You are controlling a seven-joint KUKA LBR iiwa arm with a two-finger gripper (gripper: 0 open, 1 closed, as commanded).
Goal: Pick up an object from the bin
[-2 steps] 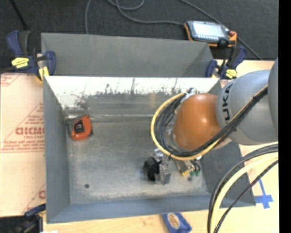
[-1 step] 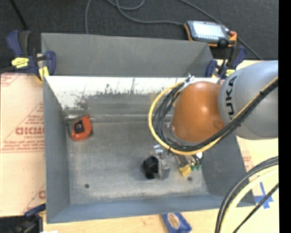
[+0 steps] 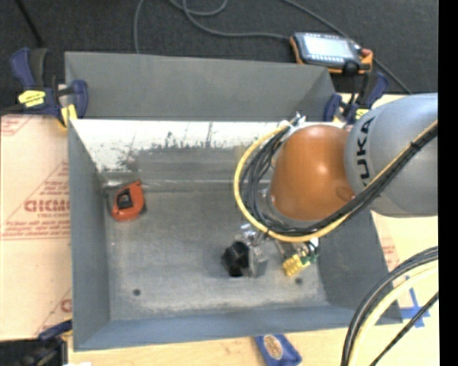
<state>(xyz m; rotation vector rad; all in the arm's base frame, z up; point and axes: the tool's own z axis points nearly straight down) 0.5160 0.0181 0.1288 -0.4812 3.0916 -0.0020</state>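
Note:
My gripper pokes out from under the orange wrist cover, low over the bin floor right of the middle, towards the front wall. A small black lump lies right against its left side; whether it is gripped or only touched is hidden. An orange tape measure with a dark centre lies far off to the left, near the back left corner of the floor.
The arm and its looped cables cover the right part of the bin. A small yellow-green connector hangs from the cables just right of the gripper. Bare grey floor stretches between the tape measure and the gripper.

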